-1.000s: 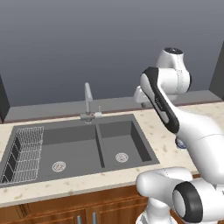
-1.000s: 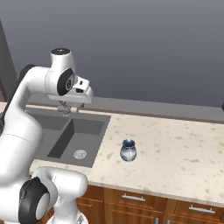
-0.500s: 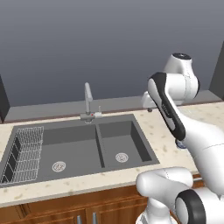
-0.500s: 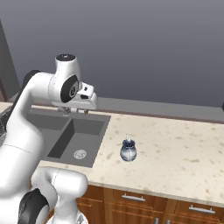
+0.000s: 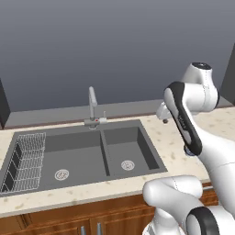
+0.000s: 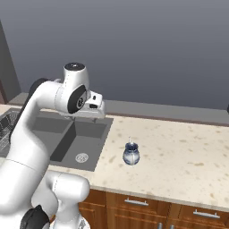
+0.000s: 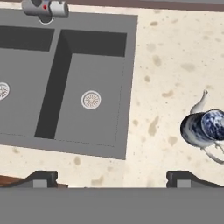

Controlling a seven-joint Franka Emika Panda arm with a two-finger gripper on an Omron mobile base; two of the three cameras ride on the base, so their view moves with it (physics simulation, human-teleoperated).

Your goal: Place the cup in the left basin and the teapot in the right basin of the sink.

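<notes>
The blue-and-white teapot [image 6: 131,154] stands upright on the speckled counter, to the right of the sink [image 5: 137,176]. In the hand view the teapot [image 7: 204,127] is at the right edge, past my right fingertip [image 7: 183,177]. My gripper [image 7: 111,178] is open with nothing between its fingers. It hangs high over the counter strip beside the right basin [image 7: 91,99], and the teapot stands off to its right. The left basin [image 5: 62,160] carries a wire rack [image 5: 27,160] along its left side. The cup is out of view.
A slim silver faucet [image 5: 93,108] rises behind the divider between the basins. The counter [image 6: 179,156] stretches wide to the right of the teapot. A dark wall runs along the back, and wooden cabinet fronts [image 6: 147,208] sit below the counter edge.
The arm has swung to the right, carrying the hand from above the sink's back edge toward the counter beside the right basin. The teapot has not moved.
</notes>
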